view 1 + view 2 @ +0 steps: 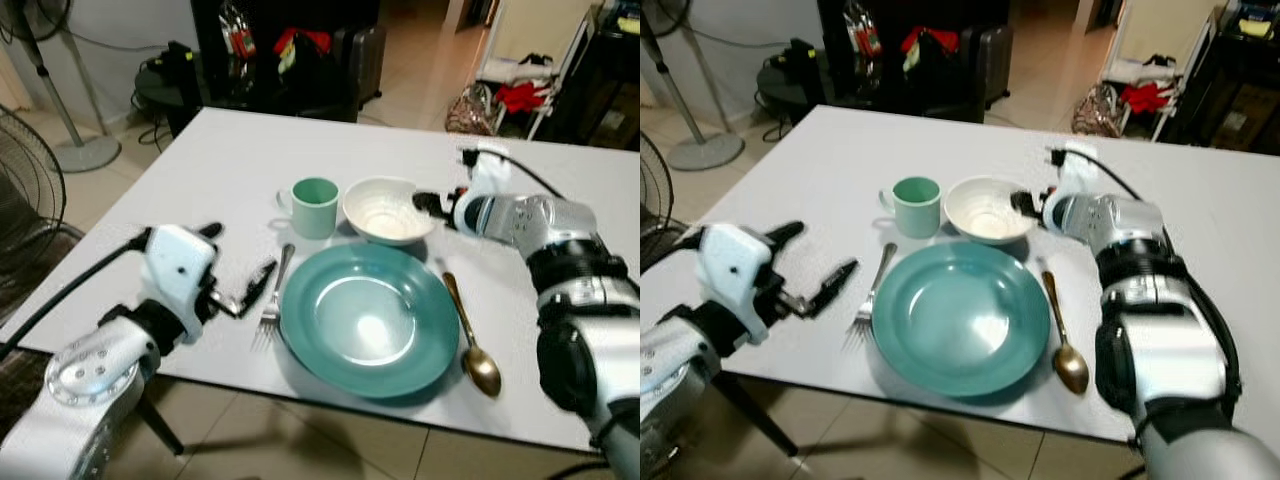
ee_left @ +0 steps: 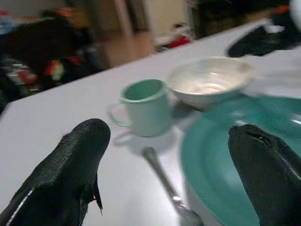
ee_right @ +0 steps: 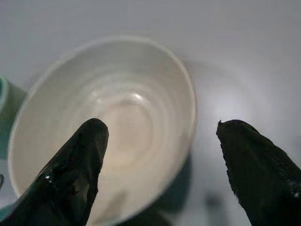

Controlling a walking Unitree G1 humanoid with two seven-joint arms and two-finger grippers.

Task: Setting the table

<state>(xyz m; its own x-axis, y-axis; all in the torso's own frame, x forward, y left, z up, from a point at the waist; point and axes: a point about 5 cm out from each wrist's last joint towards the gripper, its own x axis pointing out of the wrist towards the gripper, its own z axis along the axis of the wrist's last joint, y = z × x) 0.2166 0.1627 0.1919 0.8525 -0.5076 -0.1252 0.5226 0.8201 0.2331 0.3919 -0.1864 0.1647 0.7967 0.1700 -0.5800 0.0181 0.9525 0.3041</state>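
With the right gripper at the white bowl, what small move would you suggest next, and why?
Probably draw the right gripper back. Its fingers stand open around the white bowl's rim, and the bowl already sits on the table behind the green plate, beside the mug.

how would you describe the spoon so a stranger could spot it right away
On the white table, find the big teal plate. The spoon lies just off its right edge, bowl end toward the robot. It is brass-gold, unlike the silver fork on the plate's left.

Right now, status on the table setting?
Right hand open at the white bowl rim. Left hand open beside the fork. Plate, cup, spoon placed. No obstructions.
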